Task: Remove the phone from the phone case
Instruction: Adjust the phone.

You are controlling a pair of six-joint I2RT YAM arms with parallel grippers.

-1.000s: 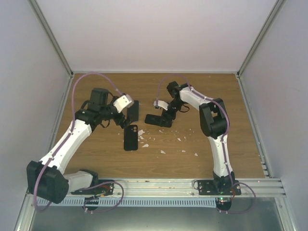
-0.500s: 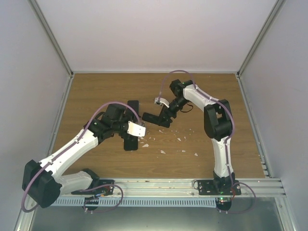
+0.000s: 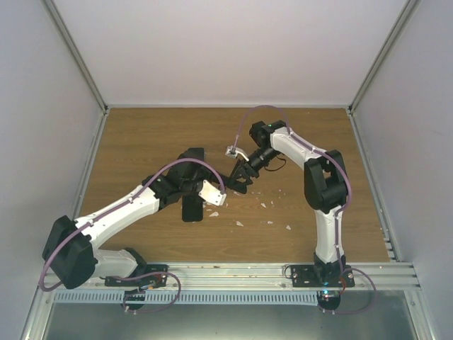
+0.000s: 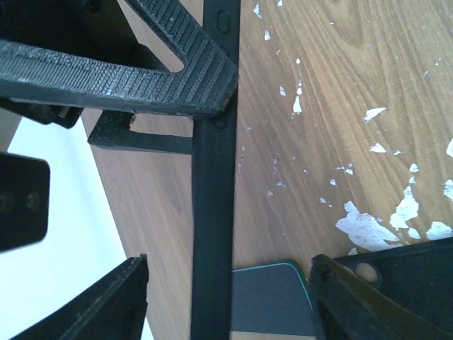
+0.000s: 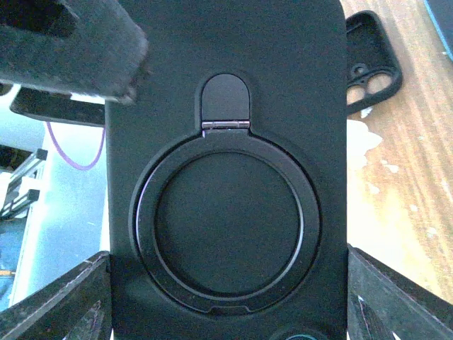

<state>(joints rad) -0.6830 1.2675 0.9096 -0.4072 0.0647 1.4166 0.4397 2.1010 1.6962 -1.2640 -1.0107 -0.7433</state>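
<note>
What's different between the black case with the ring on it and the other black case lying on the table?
The ring case is held in the right gripper; the other case lies flat on the table. The ring case shows a round ring on its back; the other case shows camera holes at one end and no ring. Both are black.

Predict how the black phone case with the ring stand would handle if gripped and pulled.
The phone case looks matte and rubbery, so it probably grips well rather than slipping. Edge-on in the left wrist view it is thin and straight, so likely light and fairly stiff. Its hinged ring could swing out and snag.
</note>
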